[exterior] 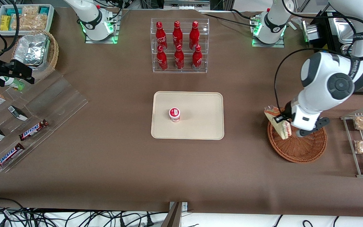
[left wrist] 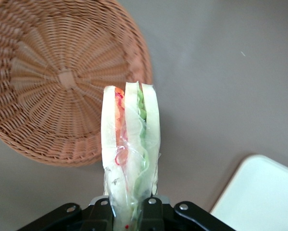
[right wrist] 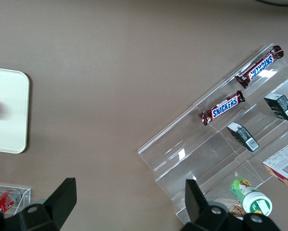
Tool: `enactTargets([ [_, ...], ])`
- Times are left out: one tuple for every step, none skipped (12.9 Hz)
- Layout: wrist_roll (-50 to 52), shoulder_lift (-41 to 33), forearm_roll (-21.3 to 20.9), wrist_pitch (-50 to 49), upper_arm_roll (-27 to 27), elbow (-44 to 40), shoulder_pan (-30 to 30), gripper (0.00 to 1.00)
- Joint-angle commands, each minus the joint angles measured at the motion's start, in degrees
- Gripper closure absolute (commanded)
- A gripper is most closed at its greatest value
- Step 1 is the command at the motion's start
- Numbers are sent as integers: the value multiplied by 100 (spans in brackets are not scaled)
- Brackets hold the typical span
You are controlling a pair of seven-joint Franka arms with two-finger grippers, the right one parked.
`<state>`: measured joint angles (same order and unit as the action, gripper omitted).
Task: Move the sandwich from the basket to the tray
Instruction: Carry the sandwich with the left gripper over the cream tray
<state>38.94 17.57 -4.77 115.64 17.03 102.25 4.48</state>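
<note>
Toward the parked arm's end of the worktop [exterior: 106, 164], two Snickers bars [exterior: 33, 130] lie on a clear stepped rack [exterior: 58, 101]. In the middle sits the tray [exterior: 197, 126], with a small red-and-white cup [exterior: 174, 114] standing on it. Farther from the front camera than the tray, a clear stand holds six red bottles [exterior: 178, 44]. Toward the working arm's end, the end effector [exterior: 279, 121] is clamped on the sandwich [exterior: 278, 122], holding it up over the tray-side rim of the basket [exterior: 298, 148]. The wrist view shows the sandwich [left wrist: 131, 144] pinched at its narrow end, clear of the wicker, with the basket [left wrist: 62, 82] below holding nothing and a corner of the tray [left wrist: 264, 197] close by.
</note>
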Motion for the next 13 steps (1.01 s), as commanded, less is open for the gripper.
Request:
enactTargets([
  [-133,-25,-226,-419,563,-276,44,100],
  [-133,-25,-226,-419,817,-276,44,100],
  [-133,-8,-261,-411,1064,-276,36,100],
  [-133,19,-470,-411,1249,-284,-78,100],
  [-141,54,-611,-402,1338,-285,-235,100],
  [-159,71,-621,-384,1347,-293,-454,100],
  [-168,150,-621,-367,1347,-363,-605,100],
  [-168,273,-621,-367,1356,-485,-806,100],
  [-168,404,-621,-358,1356,-617,-956,100],
  [-142,571,-621,-358,1356,-732,-1097,100],
  [-63,703,-621,-349,1347,-820,-1281,100],
  [-45,844,-621,-332,1347,-873,-1379,100],
  [68,1002,-621,-323,1339,-873,-1493,100],
])
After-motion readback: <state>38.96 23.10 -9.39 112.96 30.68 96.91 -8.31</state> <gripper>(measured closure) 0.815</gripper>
